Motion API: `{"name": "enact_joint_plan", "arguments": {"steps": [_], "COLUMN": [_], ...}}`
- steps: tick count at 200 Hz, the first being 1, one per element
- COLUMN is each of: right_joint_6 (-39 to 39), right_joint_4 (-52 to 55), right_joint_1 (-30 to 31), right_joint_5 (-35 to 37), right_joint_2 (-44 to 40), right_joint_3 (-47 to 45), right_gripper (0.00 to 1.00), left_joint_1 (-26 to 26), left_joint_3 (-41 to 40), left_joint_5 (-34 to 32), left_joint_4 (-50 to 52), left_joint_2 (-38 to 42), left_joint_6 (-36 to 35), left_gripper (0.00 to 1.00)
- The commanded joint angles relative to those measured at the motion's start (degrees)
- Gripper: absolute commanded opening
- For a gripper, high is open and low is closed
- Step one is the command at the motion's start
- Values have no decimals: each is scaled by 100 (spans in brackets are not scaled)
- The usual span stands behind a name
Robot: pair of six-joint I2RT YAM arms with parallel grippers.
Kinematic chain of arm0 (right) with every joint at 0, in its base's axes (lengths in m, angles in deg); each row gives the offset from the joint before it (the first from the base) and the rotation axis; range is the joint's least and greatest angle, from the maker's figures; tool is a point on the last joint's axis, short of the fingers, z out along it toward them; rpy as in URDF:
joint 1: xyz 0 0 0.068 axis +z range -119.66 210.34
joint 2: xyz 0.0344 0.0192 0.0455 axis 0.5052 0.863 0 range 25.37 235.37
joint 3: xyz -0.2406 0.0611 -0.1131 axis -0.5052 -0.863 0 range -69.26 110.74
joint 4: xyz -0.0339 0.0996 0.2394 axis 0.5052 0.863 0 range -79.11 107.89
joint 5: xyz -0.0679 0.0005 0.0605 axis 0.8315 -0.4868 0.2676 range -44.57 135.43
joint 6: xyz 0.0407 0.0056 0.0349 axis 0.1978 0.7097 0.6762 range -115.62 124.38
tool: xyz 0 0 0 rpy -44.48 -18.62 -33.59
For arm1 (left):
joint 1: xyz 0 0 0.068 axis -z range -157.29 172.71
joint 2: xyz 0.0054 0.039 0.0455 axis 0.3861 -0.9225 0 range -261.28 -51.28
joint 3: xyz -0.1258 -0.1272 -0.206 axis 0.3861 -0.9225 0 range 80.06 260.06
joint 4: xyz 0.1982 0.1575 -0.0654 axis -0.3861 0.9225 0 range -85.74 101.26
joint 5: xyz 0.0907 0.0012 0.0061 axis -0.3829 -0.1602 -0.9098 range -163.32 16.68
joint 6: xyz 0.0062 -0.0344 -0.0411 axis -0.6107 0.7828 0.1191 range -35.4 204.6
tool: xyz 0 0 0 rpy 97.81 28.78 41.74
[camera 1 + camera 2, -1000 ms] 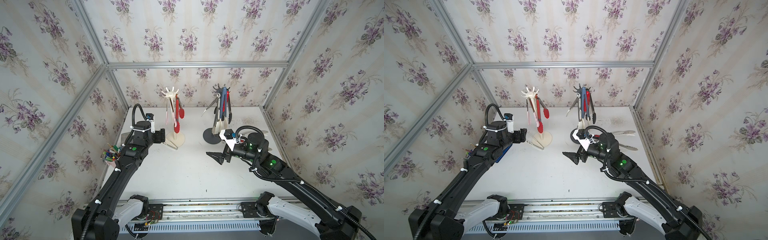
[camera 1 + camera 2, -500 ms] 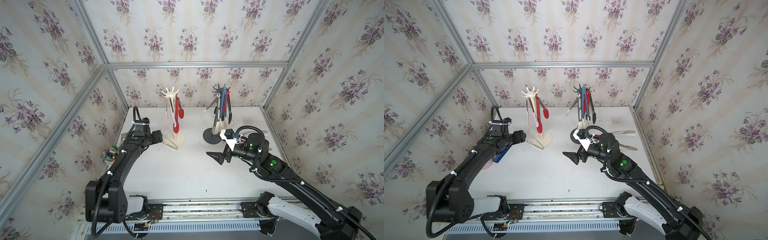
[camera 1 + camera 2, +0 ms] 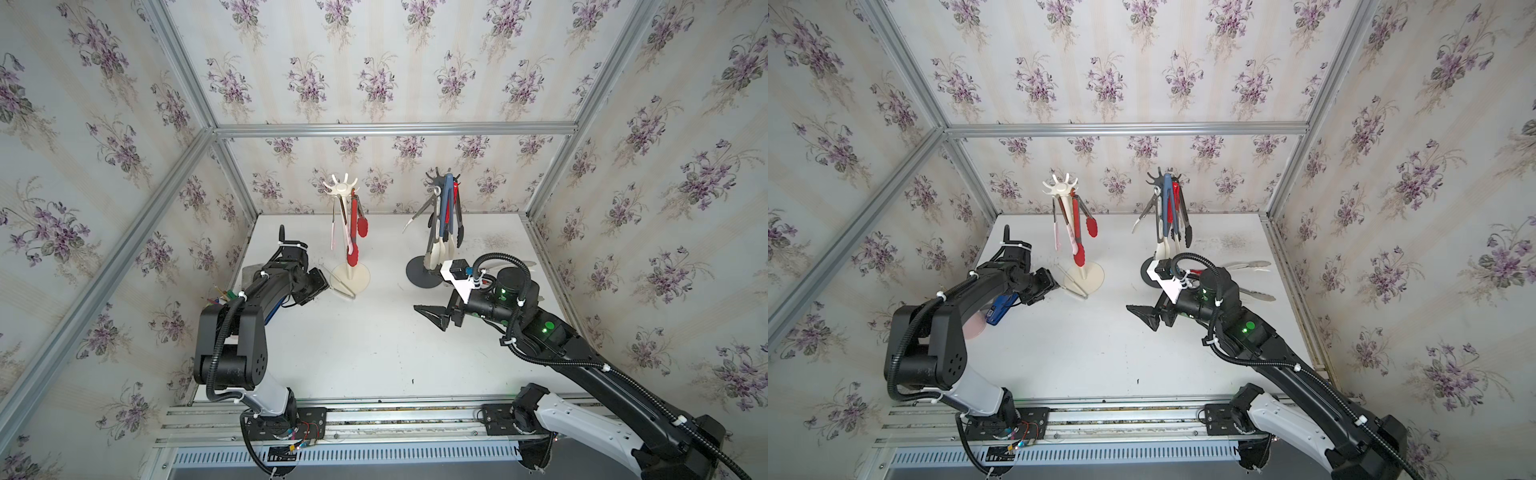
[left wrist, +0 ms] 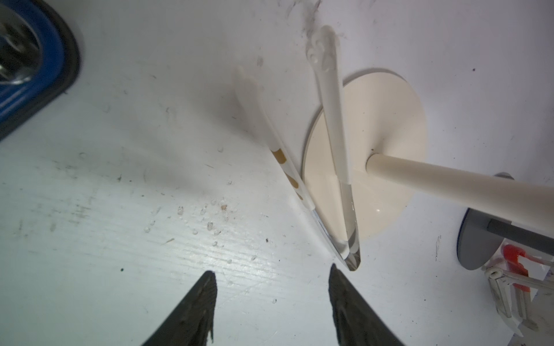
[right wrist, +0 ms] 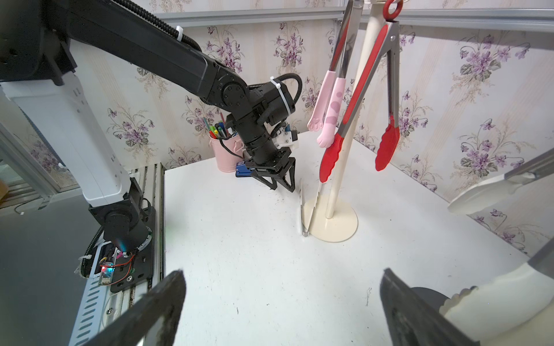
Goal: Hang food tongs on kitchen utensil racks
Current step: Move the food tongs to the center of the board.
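Note:
Pale tongs (image 4: 332,125) with clear handles lie on the table, one arm across the disc base of the cream-white rack (image 4: 389,167). Their joined end sits just beyond one fingertip (image 4: 335,275) of my left gripper (image 4: 271,271), which is open with only bare table between its fingers. In both top views the left gripper (image 3: 318,284) (image 3: 1050,284) is low beside these tongs (image 3: 343,286) (image 3: 1073,286). Red tongs (image 5: 386,90) and pink tongs (image 5: 326,119) hang on the cream-white rack (image 3: 347,232). The dark grey rack (image 3: 440,183) holds several tongs. My right gripper (image 3: 432,318) (image 5: 281,274) hovers open, holding nothing.
A pink cup of pens (image 5: 224,152) and a blue object (image 3: 1000,309) stand by the left wall behind the left arm. Pale tongs (image 3: 1250,264) and another pair (image 3: 1258,295) lie on the table behind the right arm. The dark rack's base (image 3: 424,272) is near the right wrist.
The left arm has folded down and brought its gripper low to the tongs at the cream rack's base, and its fingers have narrowed. The right arm has not moved.

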Motion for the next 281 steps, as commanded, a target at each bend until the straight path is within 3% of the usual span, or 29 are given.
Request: {"name": "enact_joint_plan", "arguments": {"steps": [1, 65, 179, 243, 281], "right_joint_6": [-3, -29, -191, -332, -458], "right_joint_4": [51, 164, 266, 406, 499], "right_joint_1": [9, 9, 9, 9, 7], "right_joint_5": [-8, 72, -6, -147, -164], "right_joint_2": [-86, -223, -234, -210, -240], "right_joint_3": [-39, -111, -191, -163, -163], "right_gripper": [100, 100, 100, 100, 100], "left_joint_1": [-1, 25, 256, 371, 426], "left_joint_3": [106, 319, 830, 987, 790], "left_joint_5": [-69, -426, -940, -1078, -1160], "left_joint_4": [85, 132, -138, -272, -395], "left_joint_2": [-97, -470, -1227, -1464, -1440], "left_joint_6": [594, 1307, 2296, 2620, 2942], "left_gripper": [62, 48, 45, 38, 22]}}
